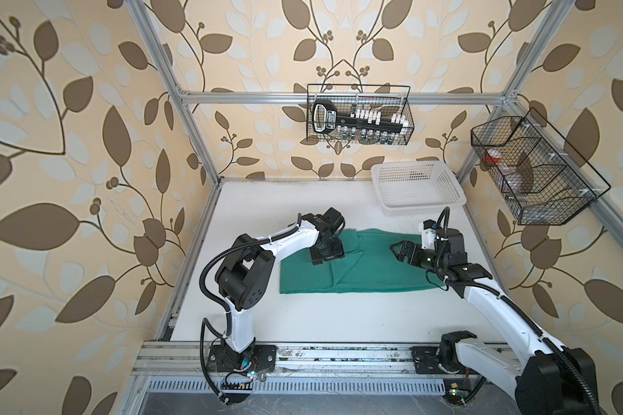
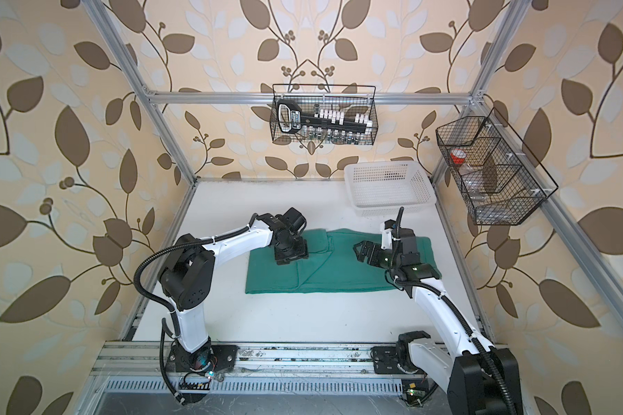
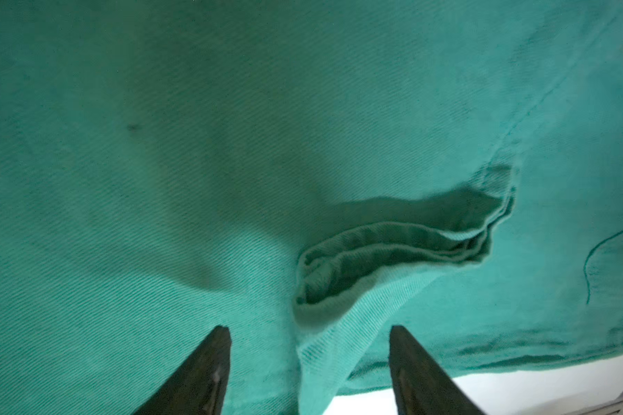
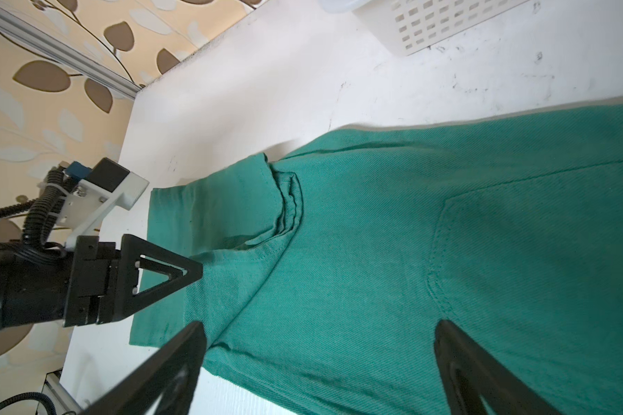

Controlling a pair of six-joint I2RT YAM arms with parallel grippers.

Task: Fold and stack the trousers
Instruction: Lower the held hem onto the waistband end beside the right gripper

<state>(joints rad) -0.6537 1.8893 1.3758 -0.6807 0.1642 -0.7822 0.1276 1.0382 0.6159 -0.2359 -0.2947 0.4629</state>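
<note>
Here, teal twill trousers (image 1: 360,266) lay folded flat on a scuffed white table (image 1: 303,323).
The left gripper (image 3: 309,328) stood with jaws apart and empty, a bunched fold of cloth just ahead of its tips. The right gripper (image 4: 319,325), jaws wide and empty, hovered over a stitched pocket, with a perforated white plastic basket (image 1: 425,209) beyond its tips.

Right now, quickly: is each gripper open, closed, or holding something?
Left gripper: open, holding nothing, jaws apart over the trousers.
Right gripper: open wide, holding nothing, above the trousers.

Teal-green trousers (image 1: 367,269), white perforated basket (image 1: 416,187), white table (image 1: 339,316), beige wallpaper (image 1: 69,143) with brown and pale leaves.
</note>
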